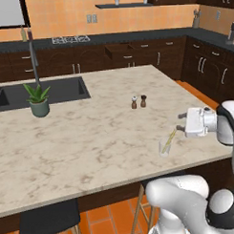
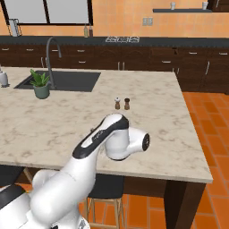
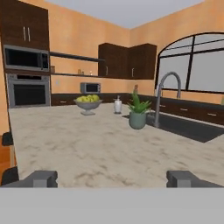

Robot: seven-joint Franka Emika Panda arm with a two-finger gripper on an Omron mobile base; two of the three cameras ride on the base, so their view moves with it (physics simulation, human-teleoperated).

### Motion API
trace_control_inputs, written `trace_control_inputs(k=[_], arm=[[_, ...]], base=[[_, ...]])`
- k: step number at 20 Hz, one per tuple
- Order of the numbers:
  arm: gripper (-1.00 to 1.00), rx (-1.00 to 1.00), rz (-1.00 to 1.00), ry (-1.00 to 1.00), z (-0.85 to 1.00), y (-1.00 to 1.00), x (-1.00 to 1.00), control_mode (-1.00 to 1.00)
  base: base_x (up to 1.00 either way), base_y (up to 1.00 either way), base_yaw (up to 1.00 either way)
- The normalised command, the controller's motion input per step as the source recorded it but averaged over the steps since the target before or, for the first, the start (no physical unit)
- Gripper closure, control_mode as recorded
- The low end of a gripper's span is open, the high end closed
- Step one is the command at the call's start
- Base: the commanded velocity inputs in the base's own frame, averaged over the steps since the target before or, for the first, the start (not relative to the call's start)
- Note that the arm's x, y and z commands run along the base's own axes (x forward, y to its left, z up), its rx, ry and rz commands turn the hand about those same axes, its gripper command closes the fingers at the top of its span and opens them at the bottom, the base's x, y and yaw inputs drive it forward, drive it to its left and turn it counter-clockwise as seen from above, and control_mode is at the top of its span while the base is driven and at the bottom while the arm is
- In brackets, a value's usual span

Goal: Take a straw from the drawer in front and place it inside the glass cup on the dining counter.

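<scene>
Orange walls (image 1: 63, 15) wrap the kitchen, and terracotta floor tiles (image 2: 210, 116) run beside the island. Dark wood cabinets (image 1: 150, 51) line the back under a black counter (image 1: 135, 36) — a gas hob (image 1: 71, 39) sits in it. A wall shelf (image 1: 124, 5) carries two small cups. In the hand view, a built-in oven (image 3: 28, 89) stands under a microwave (image 3: 26, 57), and an arched window (image 3: 192, 63) rises behind a curved faucet (image 3: 168, 92). Black stools (image 1: 48, 219) tuck under the island's edge.

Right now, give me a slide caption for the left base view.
Straw leaning in the glass cup on the dining counter, open gripper just beside it.
</scene>
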Motion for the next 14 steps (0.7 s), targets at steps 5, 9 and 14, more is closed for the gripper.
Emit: trace_control_inputs(k=[5,9,14], arm=[[-1.00,0.00,-0.06,0.00,0.38,0.13,-0.42,-1.00],[-1.00,0.00,-0.04,0.00,0.25,0.22,-0.33,-1.00],[-1.00,0.00,-0.03,0.03,0.06,0.30,-0.22,-1.00]], base=[[0.00,0.00,0.00],[0.00,0.00,0.00],[0.00,0.00,0.00]])
